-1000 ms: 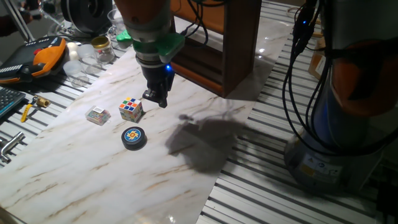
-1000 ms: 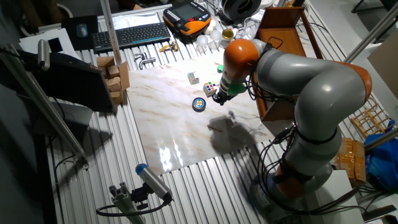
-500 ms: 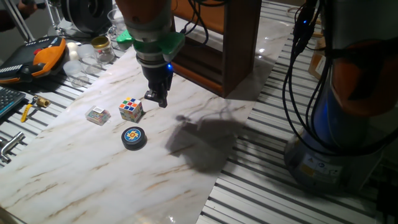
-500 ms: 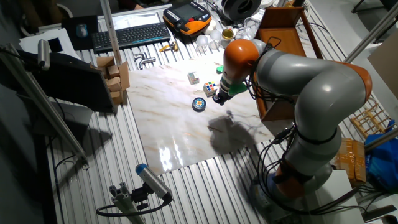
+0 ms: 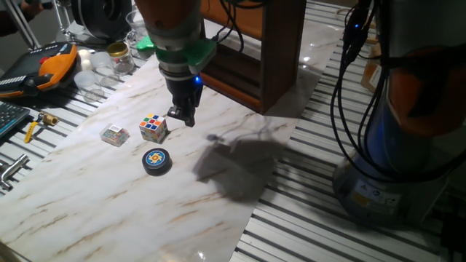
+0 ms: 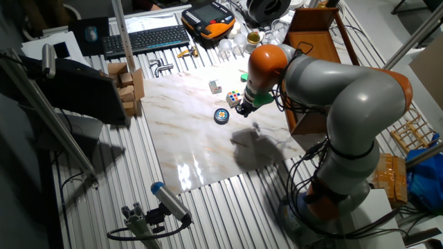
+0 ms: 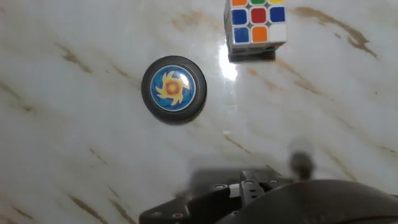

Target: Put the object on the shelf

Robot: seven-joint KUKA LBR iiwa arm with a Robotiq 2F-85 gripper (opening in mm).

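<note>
One marble slab (image 5: pixel 109 196) | slatted metal bench (image 5: pixel 342 233) | pincer (image 5: pixel 183 116) clenched, empty

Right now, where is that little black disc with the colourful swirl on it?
The disc lies flat on the marble table, just in front of the Rubik's cube, apart from it, and untouched by the tool hovering nearby.

The end effector (image 5: pixel 182 116) has barely shifted over the past second, dipping a touch toward 7 o'clock above the counter (image 5: pixel 109 204).
</note>
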